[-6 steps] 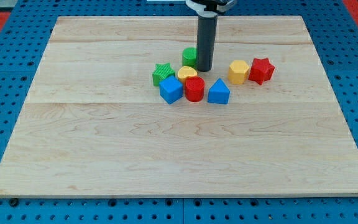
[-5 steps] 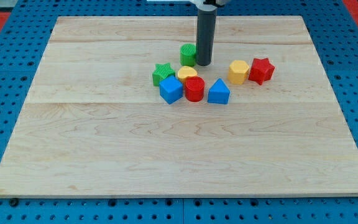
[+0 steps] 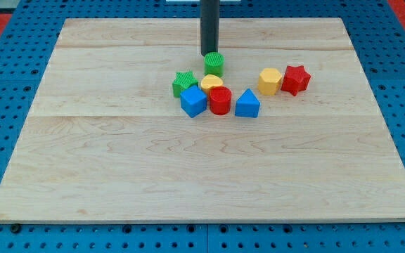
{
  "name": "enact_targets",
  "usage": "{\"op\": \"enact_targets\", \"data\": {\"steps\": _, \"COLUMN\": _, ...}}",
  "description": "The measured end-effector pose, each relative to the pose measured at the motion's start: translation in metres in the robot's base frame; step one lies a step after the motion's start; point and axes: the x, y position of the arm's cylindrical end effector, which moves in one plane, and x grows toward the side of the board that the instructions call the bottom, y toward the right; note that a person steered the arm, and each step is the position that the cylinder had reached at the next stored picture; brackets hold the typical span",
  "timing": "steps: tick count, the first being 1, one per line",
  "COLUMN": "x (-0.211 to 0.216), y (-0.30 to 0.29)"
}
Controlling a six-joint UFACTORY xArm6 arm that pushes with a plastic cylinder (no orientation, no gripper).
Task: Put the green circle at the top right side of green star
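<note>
Above the green circle (image 3: 214, 64), my tip (image 3: 209, 55) stands upright, seemingly touching it.

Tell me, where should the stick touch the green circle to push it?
There is no claw, so the stick can only push. The green circle already sits up and to the right of the green star. My tip is just above it, on its upper left. Its round side could slip off a push, so I would probably aim at the middle of its top edge, only for small nudges.
</note>
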Motion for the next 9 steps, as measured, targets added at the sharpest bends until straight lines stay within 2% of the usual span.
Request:
{"op": "enact_targets", "data": {"steps": 1, "x": 0.004, "y": 0.003}}
{"op": "enact_targets", "data": {"steps": 3, "x": 0.008, "y": 0.072}}
{"op": "enact_targets", "data": {"steps": 6, "x": 0.025, "y": 0.02}}
{"op": "enact_targets", "data": {"steps": 8, "x": 0.041, "y": 0.009}}
{"op": "enact_targets", "data": {"steps": 9, "x": 0.037, "y": 0.009}}
